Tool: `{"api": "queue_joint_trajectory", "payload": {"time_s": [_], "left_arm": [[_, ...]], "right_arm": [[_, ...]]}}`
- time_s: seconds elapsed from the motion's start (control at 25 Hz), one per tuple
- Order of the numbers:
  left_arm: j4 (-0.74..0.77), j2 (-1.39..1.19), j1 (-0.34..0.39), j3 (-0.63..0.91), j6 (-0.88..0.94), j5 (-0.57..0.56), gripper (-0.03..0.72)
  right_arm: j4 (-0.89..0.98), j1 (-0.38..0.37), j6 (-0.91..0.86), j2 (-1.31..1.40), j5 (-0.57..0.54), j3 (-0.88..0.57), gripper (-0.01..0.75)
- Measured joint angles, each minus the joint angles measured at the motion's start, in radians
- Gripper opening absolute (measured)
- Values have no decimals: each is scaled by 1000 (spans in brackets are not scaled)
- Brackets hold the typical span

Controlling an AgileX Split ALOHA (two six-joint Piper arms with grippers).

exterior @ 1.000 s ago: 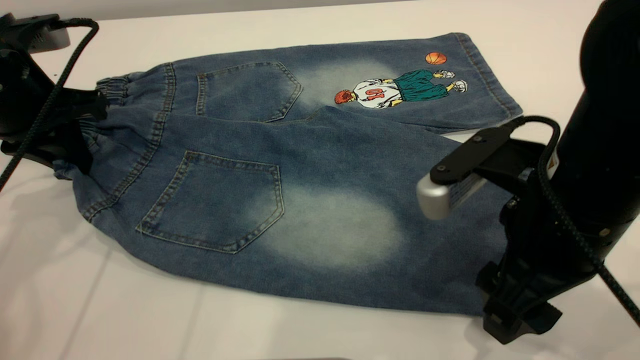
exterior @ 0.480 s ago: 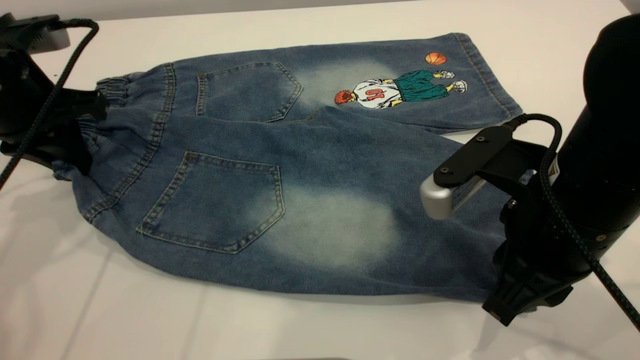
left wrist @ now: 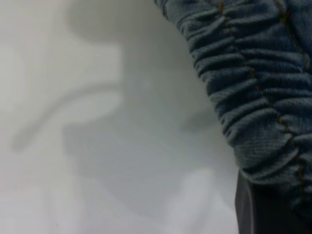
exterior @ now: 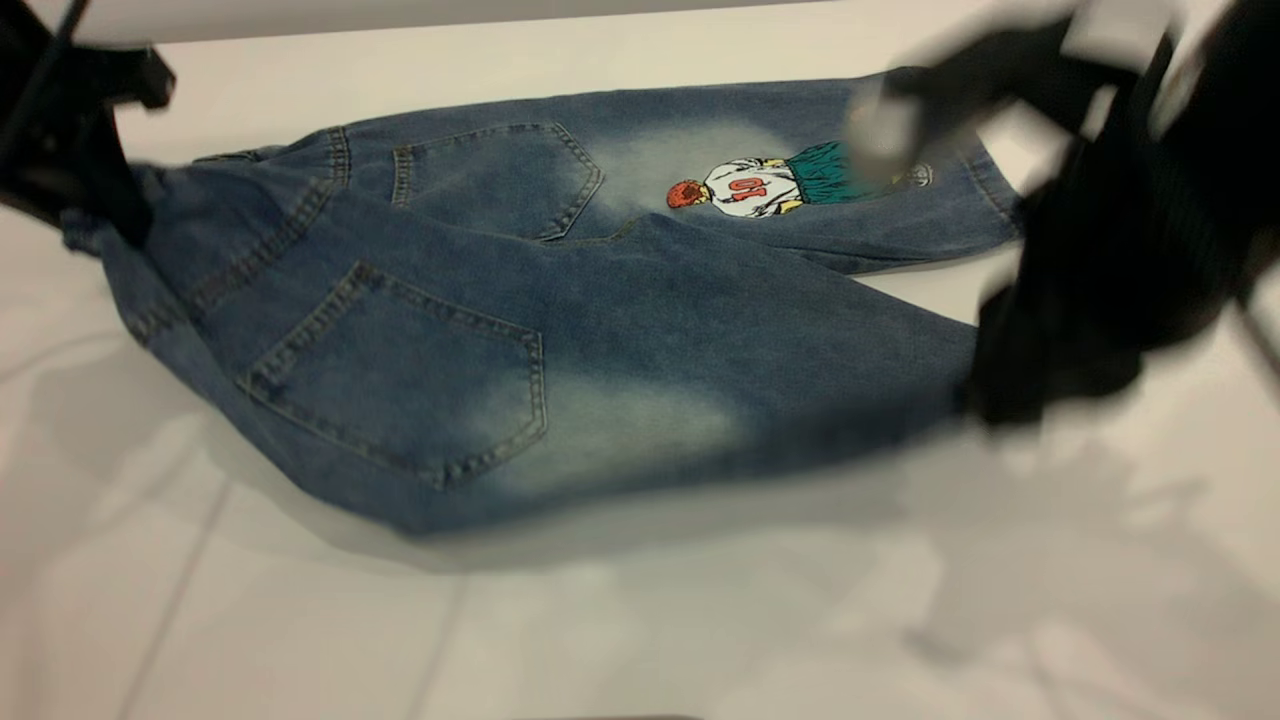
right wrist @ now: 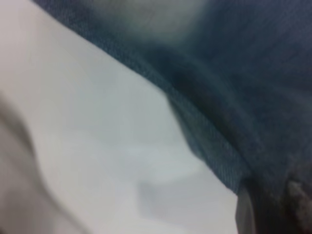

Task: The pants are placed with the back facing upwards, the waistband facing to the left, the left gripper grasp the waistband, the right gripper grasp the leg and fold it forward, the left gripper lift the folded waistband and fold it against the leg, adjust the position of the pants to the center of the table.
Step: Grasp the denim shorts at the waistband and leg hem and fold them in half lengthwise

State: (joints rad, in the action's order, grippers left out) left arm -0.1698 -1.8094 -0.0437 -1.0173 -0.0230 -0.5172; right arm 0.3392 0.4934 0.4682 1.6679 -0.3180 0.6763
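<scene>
Exterior: both grippers clamp lifted pants [exterior: 480, 330] | left wrist: waistband [left wrist: 253, 87] ruching

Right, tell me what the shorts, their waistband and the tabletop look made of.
Shorts: washed blue denim, going by the woven texture, faded pale patches and tan topstitching. Waistband: the same denim, gathered into ruched ridges, probably over elastic. Tabletop: smooth white hard surface, likely laminate; it shows soft shadows.
</scene>
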Motion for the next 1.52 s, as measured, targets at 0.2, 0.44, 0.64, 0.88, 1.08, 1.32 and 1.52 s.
{"api": "queue_joint_trajectory", "payload": {"time_s": [0.2, 0.44, 0.64, 0.88, 1.08, 1.32, 1.52], "left_arm": [[-59, 0, 0, -64, 0, -23, 102], [-141, -19, 0, -92, 0, 68, 102], [-197, -68, 0, -92, 0, 199, 102], [-242, -128, 0, -92, 1, 368, 102], [-300, -174, -1, -92, 2, 517, 102], [-314, -236, -6, -93, 17, 681, 102], [-314, -280, -25, -99, 95, 793, 102]], "right_arm": [[0, -148, -3, -23, 0, 81, 46], [-1, -231, -3, 26, 7, 210, 46], [-1, -237, -3, 138, 21, 350, 46], [0, -237, -5, 293, 38, 514, 46], [28, -250, -11, 402, 101, 606, 46], [79, -304, -14, 447, 216, 617, 46], [83, -315, -14, 454, 285, 625, 46]]}}
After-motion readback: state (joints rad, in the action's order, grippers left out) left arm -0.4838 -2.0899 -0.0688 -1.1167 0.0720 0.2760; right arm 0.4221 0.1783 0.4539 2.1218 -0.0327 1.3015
